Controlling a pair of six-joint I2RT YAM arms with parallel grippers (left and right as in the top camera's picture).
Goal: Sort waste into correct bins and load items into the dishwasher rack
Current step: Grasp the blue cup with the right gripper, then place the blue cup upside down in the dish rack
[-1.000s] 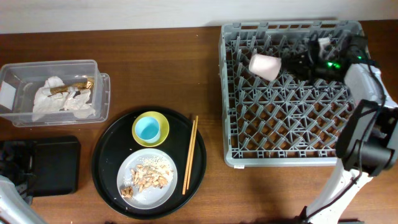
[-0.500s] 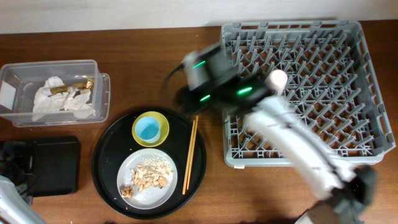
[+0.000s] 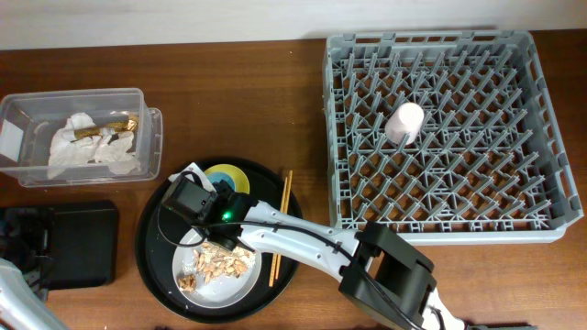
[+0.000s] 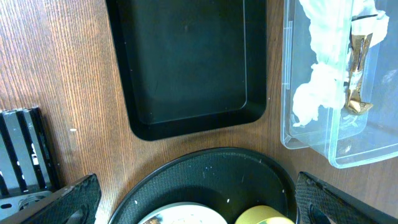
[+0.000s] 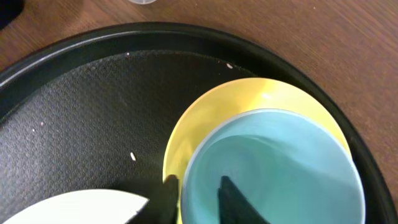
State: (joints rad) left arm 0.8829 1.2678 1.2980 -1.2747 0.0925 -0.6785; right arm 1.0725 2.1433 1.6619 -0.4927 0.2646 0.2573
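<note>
- Right hand (image 5: 196,196): narrowly parted, one finger inside the light blue cup (image 5: 273,168), the other outside its rim; seemingly not clamped.
- Cup upright in the small yellow bowl (image 5: 249,93), both glossy, on the pebbled round black tray (image 5: 81,87).
- Alongside: round white plate (image 3: 229,286) with crumbly tan scraps (image 3: 215,259); wooden chopsticks (image 3: 285,192) by the tray's right edge, partly under the arm.
- Left hand (image 4: 198,186): wide apart, holding nothing; shallow black bin (image 4: 186,62) and clear tub (image 4: 329,152) ahead, crumpled napkins (image 4: 317,93) and gold-brown wrapper (image 4: 357,74) inside the tub.
- Pale pink cup (image 3: 404,122) on its side among the pegs of the grey rack (image 3: 431,38).
</note>
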